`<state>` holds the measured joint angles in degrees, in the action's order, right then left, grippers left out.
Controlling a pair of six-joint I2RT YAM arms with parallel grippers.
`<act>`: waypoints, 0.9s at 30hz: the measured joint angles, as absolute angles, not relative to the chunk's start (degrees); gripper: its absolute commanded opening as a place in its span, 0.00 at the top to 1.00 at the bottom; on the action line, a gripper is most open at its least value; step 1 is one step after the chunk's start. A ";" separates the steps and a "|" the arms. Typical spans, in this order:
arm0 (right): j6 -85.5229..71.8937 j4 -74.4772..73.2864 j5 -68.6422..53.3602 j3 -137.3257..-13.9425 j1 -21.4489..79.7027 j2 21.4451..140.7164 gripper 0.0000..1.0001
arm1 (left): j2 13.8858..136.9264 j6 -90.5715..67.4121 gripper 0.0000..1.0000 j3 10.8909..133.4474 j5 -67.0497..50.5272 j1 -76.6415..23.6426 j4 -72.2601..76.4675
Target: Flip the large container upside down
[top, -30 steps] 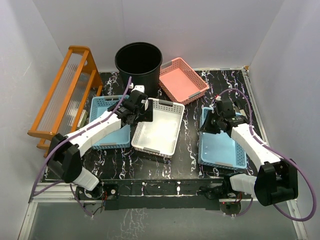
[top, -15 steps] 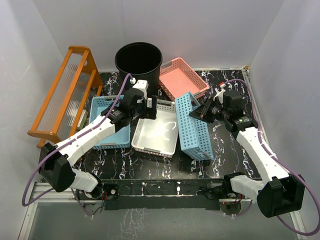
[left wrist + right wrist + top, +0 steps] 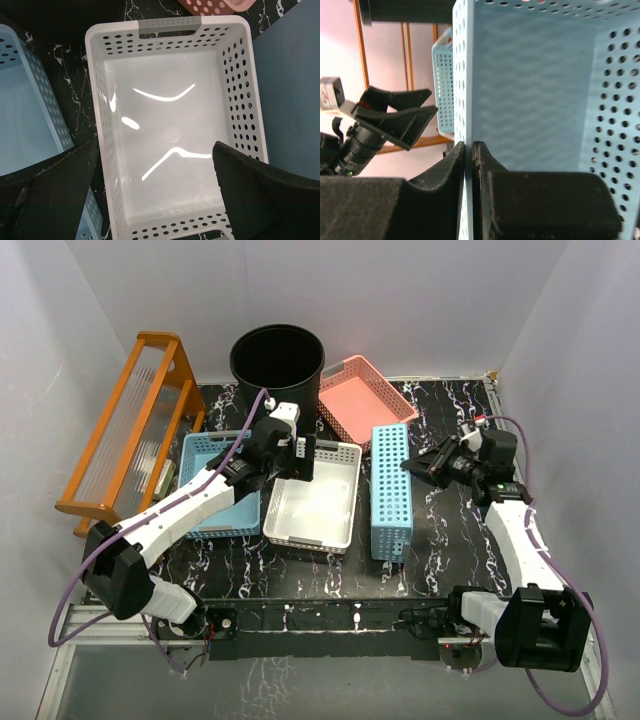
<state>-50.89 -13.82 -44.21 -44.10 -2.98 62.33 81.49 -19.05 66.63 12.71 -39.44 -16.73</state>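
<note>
A tall round black bin (image 3: 277, 365) stands upright with its mouth up at the back of the table, with neither gripper touching it. My right gripper (image 3: 418, 466) is shut on the rim wall of the large container, a blue lattice basket (image 3: 390, 490), and holds it tipped up on its long side; the wrist view shows the jaws (image 3: 468, 150) pinching that wall (image 3: 530, 90). My left gripper (image 3: 299, 454) is open and empty over the far end of the white basket (image 3: 312, 505); its fingers (image 3: 50, 195) spread above the basket floor (image 3: 165, 125).
A second blue basket (image 3: 218, 485) lies left of the white one. A pink basket (image 3: 362, 400) sits right of the bin. An orange rack (image 3: 130, 430) stands along the left edge. Bare marbled tabletop (image 3: 450, 530) shows at the right.
My right gripper has raised the right blue basket from lying flat to standing on its side and carried it left. My left gripper has moved slightly right and farther over the white basket.
</note>
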 measured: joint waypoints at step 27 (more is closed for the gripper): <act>-25.76 -38.11 -0.43 -52.90 -16.60 62.54 0.22 | 82.96 -16.91 0.01 66.85 12.19 -39.44 -17.56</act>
